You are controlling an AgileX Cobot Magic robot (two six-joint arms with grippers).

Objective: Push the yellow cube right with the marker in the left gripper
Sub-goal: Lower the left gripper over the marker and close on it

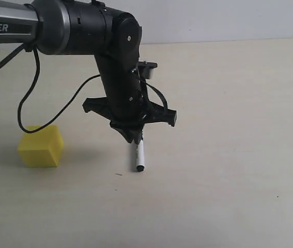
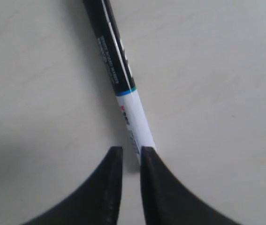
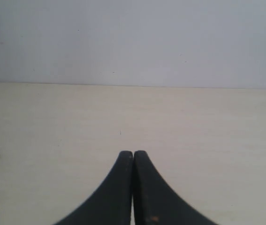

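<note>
Marker (image 1: 140,154) top hidden behind left gripper (image 1: 136,139) in exterior view; cap cut off by left wrist view's edge, barrel print blurred, unreadable. Grip or mere contact: neither.

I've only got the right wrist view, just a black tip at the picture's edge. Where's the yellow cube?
Observer: On the table, the yellow cube sits left of the marker in the exterior view, well apart from it.
Operator: How is the marker lying?
Observer: Flat on the table, beneath the left gripper.
Operator: Is it clamped?
Observer: No. The left wrist view shows a narrow gap between the fingers, with the white barrel beyond their tips.
</note>
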